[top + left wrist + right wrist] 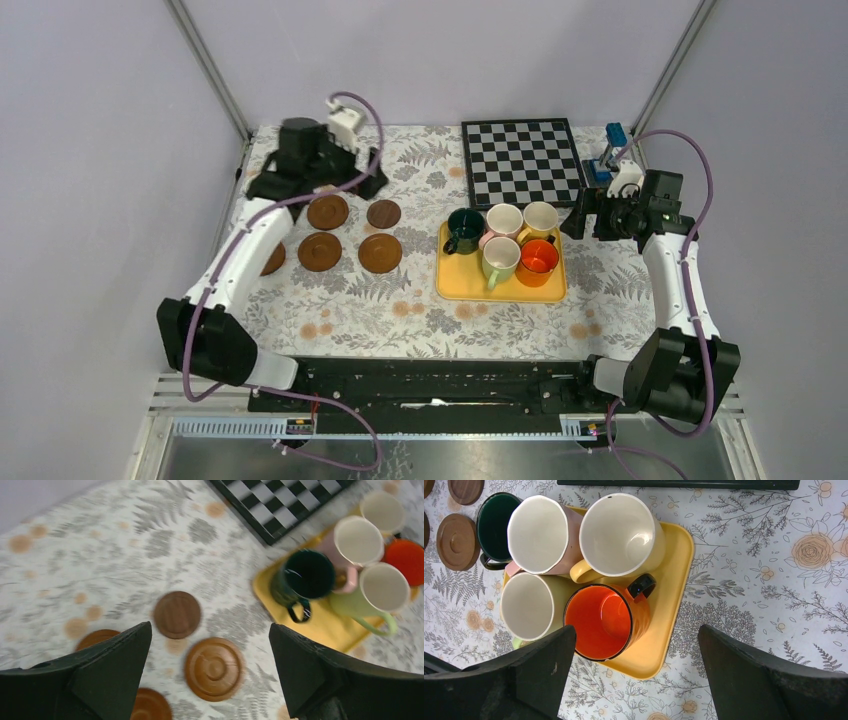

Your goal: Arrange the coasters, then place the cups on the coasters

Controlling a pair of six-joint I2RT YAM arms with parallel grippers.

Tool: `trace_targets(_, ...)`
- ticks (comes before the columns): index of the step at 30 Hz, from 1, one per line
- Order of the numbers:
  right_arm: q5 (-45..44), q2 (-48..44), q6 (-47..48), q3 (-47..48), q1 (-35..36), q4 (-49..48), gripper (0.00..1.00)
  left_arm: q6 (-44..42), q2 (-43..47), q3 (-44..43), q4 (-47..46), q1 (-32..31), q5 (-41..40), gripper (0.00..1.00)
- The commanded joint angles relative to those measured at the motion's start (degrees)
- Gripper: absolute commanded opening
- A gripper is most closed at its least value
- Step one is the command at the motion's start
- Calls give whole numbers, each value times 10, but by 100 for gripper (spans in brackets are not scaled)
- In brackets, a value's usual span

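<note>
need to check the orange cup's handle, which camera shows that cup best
The right wrist view: the orange cup sits close and large, rim, inside and handle all clear. The top external view shows it small on the yellow tray. The left wrist view catches only part of it at the right edge.

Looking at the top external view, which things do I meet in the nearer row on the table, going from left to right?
Half-hidden coaster → second coaster → third coaster → light green cup → orange cup.
</note>
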State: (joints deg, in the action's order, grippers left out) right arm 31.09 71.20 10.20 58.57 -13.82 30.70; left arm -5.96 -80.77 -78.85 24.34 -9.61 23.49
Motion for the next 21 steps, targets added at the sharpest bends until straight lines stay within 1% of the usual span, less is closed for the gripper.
trace_targets(1,18,1,-7,1,2,-13,98,20,-9,47,6,-69,-63,99)
trace_targets(3,19,2,-11,1,2,-17,98,30,-14,72,-8,-104,-62,99)
trace_targets(7,29,8,-18,4,2,-14,98,31,-15,125,-71,-176,-64,99)
trace_targets(12,31,17,-17,17,2,-2,98,41,-67,131,-113,-243,-99,98)
trace_targets(14,31,16,-20,16,2,-4,98,52,-102,124,-124,-259,-104,95)
trace_targets(17,42,16,-24,17,2,-3,98,58,-140,121,-151,-280,-106,86)
trace_targets(21,38,20,-24,19,2,-4,98,68,-175,115,-181,-311,-127,77)
